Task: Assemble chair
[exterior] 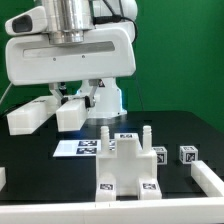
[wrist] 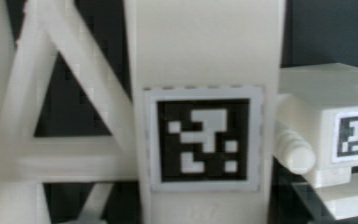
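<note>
My gripper hangs under the big white arm at the exterior view's upper left, above the table's far edge. It is shut on a white chair part, whose other blocky end sticks out toward the exterior view's left. The wrist view is filled by this part's flat slab and its square tag; my fingers do not show there. Beside it are barred white framework and a tagged block. The partly built chair, with upright pegged posts, stands near the front, apart from the gripper.
The marker board lies flat between the gripper and the built piece. Two small tagged blocks sit to the exterior view's right. A long white piece lies at the front right edge.
</note>
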You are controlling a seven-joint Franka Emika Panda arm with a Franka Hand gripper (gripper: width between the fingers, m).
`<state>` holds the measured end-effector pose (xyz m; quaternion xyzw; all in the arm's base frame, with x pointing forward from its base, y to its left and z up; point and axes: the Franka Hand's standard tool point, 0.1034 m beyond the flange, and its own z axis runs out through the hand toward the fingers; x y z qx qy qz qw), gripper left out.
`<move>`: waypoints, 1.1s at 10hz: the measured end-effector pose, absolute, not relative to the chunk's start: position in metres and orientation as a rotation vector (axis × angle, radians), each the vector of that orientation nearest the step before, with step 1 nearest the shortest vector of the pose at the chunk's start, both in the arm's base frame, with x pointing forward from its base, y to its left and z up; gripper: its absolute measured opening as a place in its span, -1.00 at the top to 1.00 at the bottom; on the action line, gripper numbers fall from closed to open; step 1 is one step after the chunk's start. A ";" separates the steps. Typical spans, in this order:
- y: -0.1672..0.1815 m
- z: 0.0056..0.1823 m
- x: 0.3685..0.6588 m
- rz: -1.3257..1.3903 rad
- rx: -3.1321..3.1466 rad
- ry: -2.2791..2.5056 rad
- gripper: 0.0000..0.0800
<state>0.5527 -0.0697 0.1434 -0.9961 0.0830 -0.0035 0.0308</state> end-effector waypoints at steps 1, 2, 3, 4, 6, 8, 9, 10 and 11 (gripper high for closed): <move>-0.050 0.148 0.559 -0.012 -3.122 0.185 0.29; -0.026 0.149 0.561 -0.014 -3.125 0.119 0.29; -0.010 0.151 0.567 -0.013 -3.149 0.042 0.29; 0.012 0.149 0.575 -0.015 -3.172 -0.064 0.29; 0.031 0.139 0.574 -0.026 -3.158 -0.037 0.28; 0.029 0.138 0.574 -0.020 -3.159 -0.041 0.28; 0.030 0.137 0.573 -0.018 -3.160 -0.041 0.28; 0.036 0.135 0.570 0.009 -3.166 -0.003 0.28; 0.042 0.133 0.568 0.041 -3.166 0.005 0.28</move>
